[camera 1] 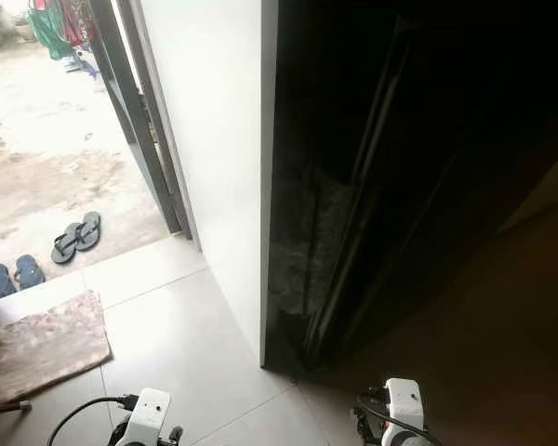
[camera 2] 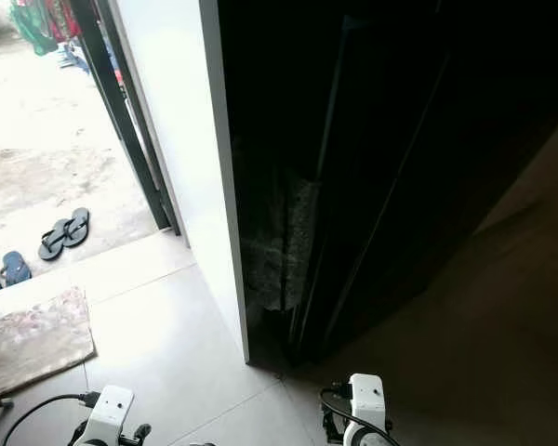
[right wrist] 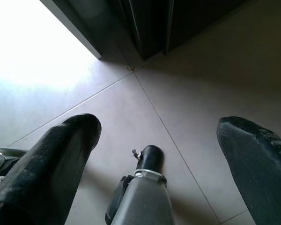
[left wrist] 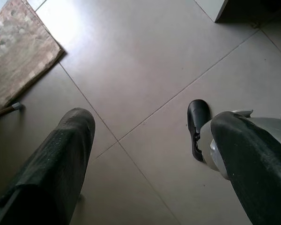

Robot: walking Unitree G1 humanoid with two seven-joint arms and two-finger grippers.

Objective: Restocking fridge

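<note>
Robot's standing on a smooth pale tiled floor with thin grout lines, facing the narrow end of a flat white wall. Right of that edge it's really dark, tall black panels leaning or standing there with something grey and mottled low down. Could be the fridge side, honestly too murky to call, so I can't place the fridge for sure.

On the left an open doorway with a dark metal frame leads to sandy ground outside. Two pairs of rubber flip-flops sit at the threshold: a black pair and a blue pair. A worn, blotchy brownish mat lies flat on the tiles.

Both arms hang low. Left tool points at the floor, its two ridged black fingers spread wide apart, empty. Right tool same deal: fingers apart, holding nothing, above the tiles near the dark panels' foot.
</note>
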